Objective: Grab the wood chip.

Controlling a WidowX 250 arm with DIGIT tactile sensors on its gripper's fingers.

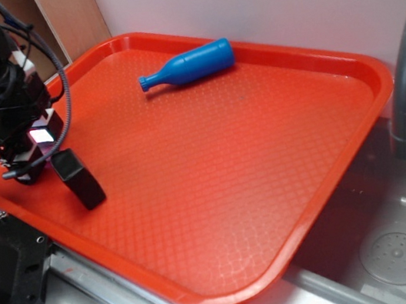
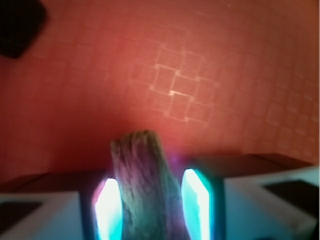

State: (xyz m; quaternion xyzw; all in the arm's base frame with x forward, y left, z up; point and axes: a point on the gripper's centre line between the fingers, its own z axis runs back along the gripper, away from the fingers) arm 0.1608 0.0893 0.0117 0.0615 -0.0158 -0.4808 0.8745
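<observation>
At the far left of the exterior view, the black robot gripper (image 1: 33,161) is seen low over the red textured plastic tray (image 1: 214,173), presumably positioned for the pick. In the wrist view, the rough brown-grey wood chip (image 2: 145,185) stands at bottom centre, between the two glowing finger pads (image 2: 196,210). The jaws appear pressed against its sides, pinching it. A black rectangular block (image 1: 78,178) lies just beside the gripper, and a blue plastic bottle (image 1: 189,66) rests well apart at upper centre.

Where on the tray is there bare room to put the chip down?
The tray is bare across its middle and near-right half, between the blue bottle and the front rim. It is crowded at the left corner, where the black block sits beside the end effector around the wood chip.
</observation>
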